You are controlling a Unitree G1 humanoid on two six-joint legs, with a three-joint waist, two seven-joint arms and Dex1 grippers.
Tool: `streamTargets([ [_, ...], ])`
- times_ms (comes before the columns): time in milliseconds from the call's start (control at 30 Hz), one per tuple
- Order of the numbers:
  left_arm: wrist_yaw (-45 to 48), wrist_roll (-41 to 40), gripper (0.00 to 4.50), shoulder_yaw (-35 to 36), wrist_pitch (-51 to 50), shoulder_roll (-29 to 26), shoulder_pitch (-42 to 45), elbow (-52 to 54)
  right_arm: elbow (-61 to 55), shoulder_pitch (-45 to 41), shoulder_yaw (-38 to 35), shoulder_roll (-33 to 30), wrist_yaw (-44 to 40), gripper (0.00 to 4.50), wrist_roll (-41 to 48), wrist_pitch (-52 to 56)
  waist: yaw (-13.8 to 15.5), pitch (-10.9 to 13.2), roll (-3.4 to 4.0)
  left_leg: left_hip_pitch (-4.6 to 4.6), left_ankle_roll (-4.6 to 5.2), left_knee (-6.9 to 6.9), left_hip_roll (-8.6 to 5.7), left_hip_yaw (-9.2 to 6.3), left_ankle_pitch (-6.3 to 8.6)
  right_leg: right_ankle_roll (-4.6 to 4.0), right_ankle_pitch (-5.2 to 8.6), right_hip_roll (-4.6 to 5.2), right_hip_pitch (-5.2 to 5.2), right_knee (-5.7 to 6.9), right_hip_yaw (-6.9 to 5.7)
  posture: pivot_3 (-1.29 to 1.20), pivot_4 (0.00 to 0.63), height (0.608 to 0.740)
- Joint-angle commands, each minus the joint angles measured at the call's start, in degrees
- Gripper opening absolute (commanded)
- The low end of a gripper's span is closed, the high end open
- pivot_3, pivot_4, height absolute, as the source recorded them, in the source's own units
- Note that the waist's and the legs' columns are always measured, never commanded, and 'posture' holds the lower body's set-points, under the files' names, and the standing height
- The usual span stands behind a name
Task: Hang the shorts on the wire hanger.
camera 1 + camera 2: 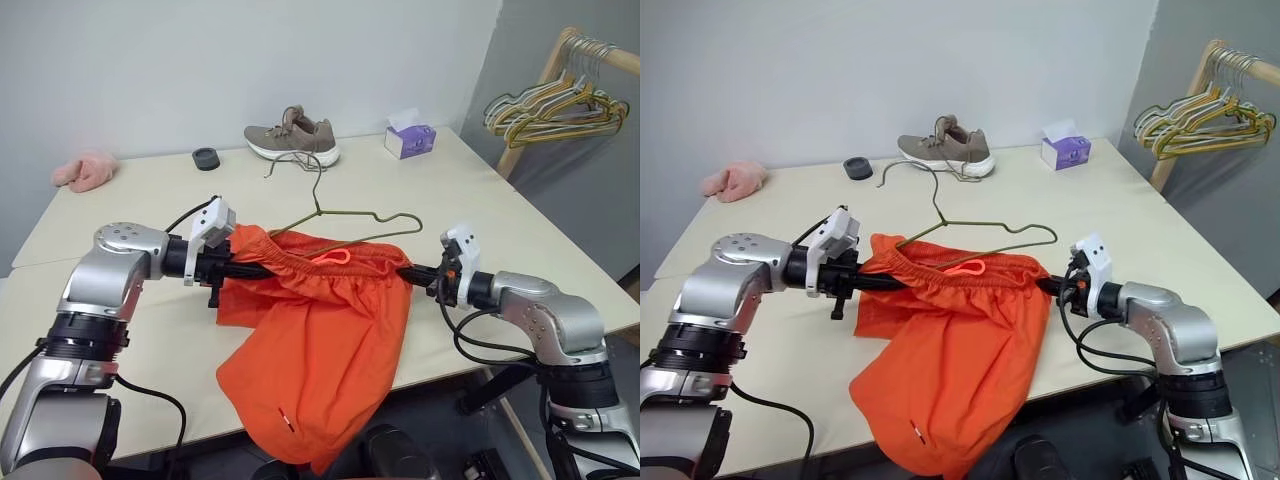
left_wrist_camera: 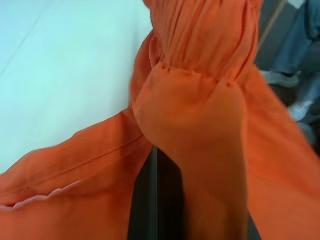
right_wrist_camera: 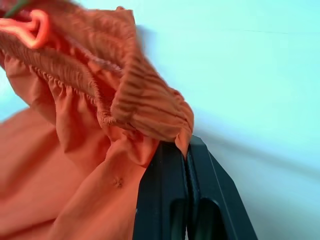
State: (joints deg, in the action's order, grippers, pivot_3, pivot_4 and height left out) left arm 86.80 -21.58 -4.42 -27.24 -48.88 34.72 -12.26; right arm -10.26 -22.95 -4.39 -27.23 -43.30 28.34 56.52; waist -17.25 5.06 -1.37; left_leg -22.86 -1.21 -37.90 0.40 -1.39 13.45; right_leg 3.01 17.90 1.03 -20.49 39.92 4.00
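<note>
Right wrist view: right gripper [image 3: 187,150] pinches the shorts [image 1: 320,330] by a thin waistband edge; left gripper [image 1: 240,268] grips the opposite end. That edge could slip free just beside the wire hanger [image 1: 350,222].

Both arms being held out front, forearms angled inward toward each other, roughly level. Left gripper [image 1: 243,268] being pointed to right, slightly downward, black fingers clamped tight on one end of shorts [image 1: 320,340] waistband. Right gripper [image 1: 418,272] being pointed inward to left, fingers [image 3: 172,200] pressed together with almost no gap, pinching other waistband end. Wrists being kept at about same height, well apart, so waistband is being stretched between them. White wrist camera housings being carried on top of both wrists.
</note>
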Motion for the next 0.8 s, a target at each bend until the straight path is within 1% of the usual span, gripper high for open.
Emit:
streamTargets([
  [33,2.72,-0.84,0.0,1.07,-0.04,-2.64,0.03,0.77,-1.84,-0.11,-4.79,-1.55,0.9,0.04,4.17,3.7,0.02,0.0,0.0,0.0,0.0,0.0,0.0,0.0,0.0,0.0,0.0,0.0,0.0,0.0,0.0,-0.27,0.033,0.74],
  [233,3.91,2.2,0.0,-0.22,3.8,-4.03,1.2,-2.15,-2.0,-0.02,-6.71,-3.26,1.81,0.04,7.25,6.02,0.16,0.0,0.0,-0.01,0.0,0.0,0.0,0.06,0.0,0.03,0.02,0.0,-0.01,-0.03,0.05,-0.27,0.033,0.74],
  [400,5.45,3.18,0.0,-0.95,5.75,-4.69,1.78,-3.71,-2.58,0.33,-7.77,-3.39,3.43,0.04,9.71,7.63,0.17,0.01,0.0,-0.03,0.0,0.02,0.0,0.06,0.0,0.05,0.03,-0.01,-0.02,-0.05,0.05,-0.27,0.033,0.74],
  [567,5.7,0.62,0.0,-1.01,6.87,-5.63,1.48,-3.59,-2.15,0.37,-7.76,-3.53,5.02,0.04,11.01,8.15,0.17,0.01,0.0,-0.04,0.01,0.03,0.01,0.09,0.01,0.05,0.03,-0.01,-0.04,-0.07,0.08,-0.27,0.028,0.74],
  [800,5.7,-3.95,0.0,-0.28,4.53,-5.75,0.75,-1.42,-0.97,0.41,-5.87,-2.98,6.51,0.04,10.93,8.11,0.4,0.01,0.0,-0.04,0.01,0.03,0.01,0.1,0.01,0.05,0.03,-0.01,-0.05,-0.07,0.08,-0.26,0.024,0.74],
])
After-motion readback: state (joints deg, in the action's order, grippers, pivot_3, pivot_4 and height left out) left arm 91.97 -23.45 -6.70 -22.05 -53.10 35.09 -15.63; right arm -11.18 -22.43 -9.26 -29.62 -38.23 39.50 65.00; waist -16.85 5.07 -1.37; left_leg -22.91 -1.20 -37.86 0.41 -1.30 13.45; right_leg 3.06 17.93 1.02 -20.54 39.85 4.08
